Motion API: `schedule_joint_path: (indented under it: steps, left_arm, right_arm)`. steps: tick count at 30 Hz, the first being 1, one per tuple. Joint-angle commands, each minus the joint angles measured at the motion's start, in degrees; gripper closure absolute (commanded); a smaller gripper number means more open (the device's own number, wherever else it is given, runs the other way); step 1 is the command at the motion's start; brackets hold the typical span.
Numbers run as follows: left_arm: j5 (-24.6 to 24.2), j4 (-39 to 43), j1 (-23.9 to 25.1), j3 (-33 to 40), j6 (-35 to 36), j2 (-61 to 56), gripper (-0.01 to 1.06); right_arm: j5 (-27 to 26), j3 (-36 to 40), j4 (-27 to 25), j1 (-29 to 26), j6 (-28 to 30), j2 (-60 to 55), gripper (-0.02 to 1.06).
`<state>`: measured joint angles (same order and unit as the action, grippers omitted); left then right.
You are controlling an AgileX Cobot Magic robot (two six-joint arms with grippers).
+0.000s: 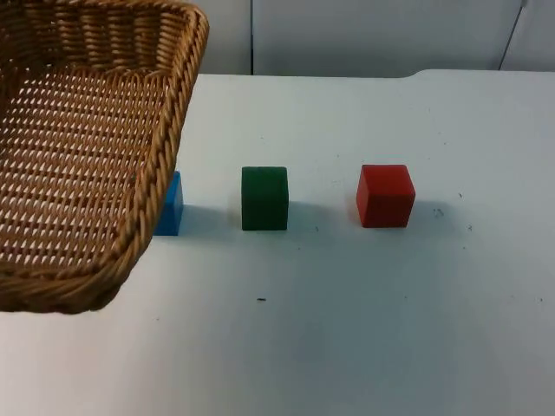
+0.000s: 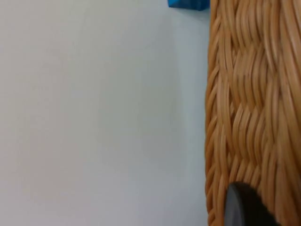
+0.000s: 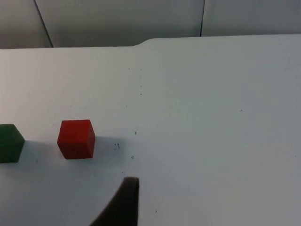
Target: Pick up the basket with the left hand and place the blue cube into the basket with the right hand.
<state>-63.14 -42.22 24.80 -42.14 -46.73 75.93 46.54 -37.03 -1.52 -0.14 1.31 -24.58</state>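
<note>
The woven wicker basket [image 1: 87, 156] hangs raised above the table's left side, and its near corner hides part of the blue cube [image 1: 171, 208]. That cube rests on the table under the basket's right edge. In the left wrist view the basket's wall [image 2: 254, 103] runs alongside my left gripper [image 2: 237, 207], which is shut on it, with the blue cube [image 2: 188, 4] past the basket. My right gripper [image 3: 123, 202] hovers over the table on the right, well away from the red cube [image 3: 76, 138] and the blue one.
A green cube [image 1: 264, 198] stands right of the blue one, and a red cube [image 1: 385, 196] further right, all in one row. The green cube [image 3: 10, 143] also appears in the right wrist view. The white table [image 1: 347, 347] ends at the grey wall behind.
</note>
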Motion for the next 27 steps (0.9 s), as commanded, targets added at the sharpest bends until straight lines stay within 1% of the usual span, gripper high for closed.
schedule_joint_path:
  steps: [1, 2, 4, 5, 6, 10, 13, 16, 19, 21, 22, 26, 27]
  left_arm:
    - [-1.5, 0.7, 0.4, -1.8, 0.4, -0.6, 1.05]
    - [-2.0, 2.3, 0.6, -2.7, 0.7, -0.6, 1.05]
    - [-2.9, 2.7, 3.1, -3.7, 0.7, -0.6, 1.05]
    - [-2.9, 2.3, 4.6, -3.8, 0.7, -0.6, 1.05]
    - [-2.9, 2.3, 4.6, -3.8, 0.7, -0.6, 1.05]
    - [-2.3, 2.1, 9.8, -3.8, 0.4, -0.2, 1.05]
    - [-2.4, 2.3, 10.4, -3.9, -0.5, 0.5, 1.05]
    - [-2.4, 2.6, 10.4, -4.0, -0.8, 1.1, 1.05]
    - [-2.4, 2.3, 10.4, -4.0, -0.8, 1.4, 1.05]
    - [-2.4, 2.0, 10.4, -4.0, -0.8, 1.4, 1.05]
    - [-2.4, 2.0, 10.4, -4.0, -0.8, 1.4, 1.05]
    - [-1.6, 2.0, 10.4, -4.0, 0.0, 1.4, 1.05]
    - [-1.6, 2.0, 10.4, -4.0, 0.0, 1.4, 1.05]
  right_arm:
    - [-1.3, -0.4, -0.5, -0.5, 0.4, -0.3, 0.03]
    - [-1.4, -0.4, -0.8, -0.5, 0.4, -0.3, 0.03]
    - [-1.6, -0.4, -2.1, -0.5, 1.5, -0.3, 0.03]
    - [-1.6, -0.4, -2.8, -0.5, 2.2, -0.3, 0.03]
    - [-1.6, -0.4, -2.8, -0.5, 2.2, -0.3, 0.03]
    - [-1.6, -0.4, -3.8, -0.5, 2.7, -0.3, 0.03]
    - [-1.7, -0.4, -3.9, -0.5, 2.7, -0.3, 0.03]
    - [-1.9, -0.4, -5.4, -0.5, 4.1, -0.3, 0.03]
    - [-2.0, -0.4, -12.0, -0.5, 10.1, -1.4, 0.03]
    - [-2.0, -0.6, -17.6, -0.5, 16.4, -4.0, 0.03]
    - [-2.0, -0.6, -17.6, -0.5, 16.4, -4.0, 0.03]
    - [-1.9, -4.0, -25.8, -0.3, 27.2, -12.8, 0.03]
    - [-1.9, -4.0, -25.8, -0.3, 27.2, -12.8, 0.03]
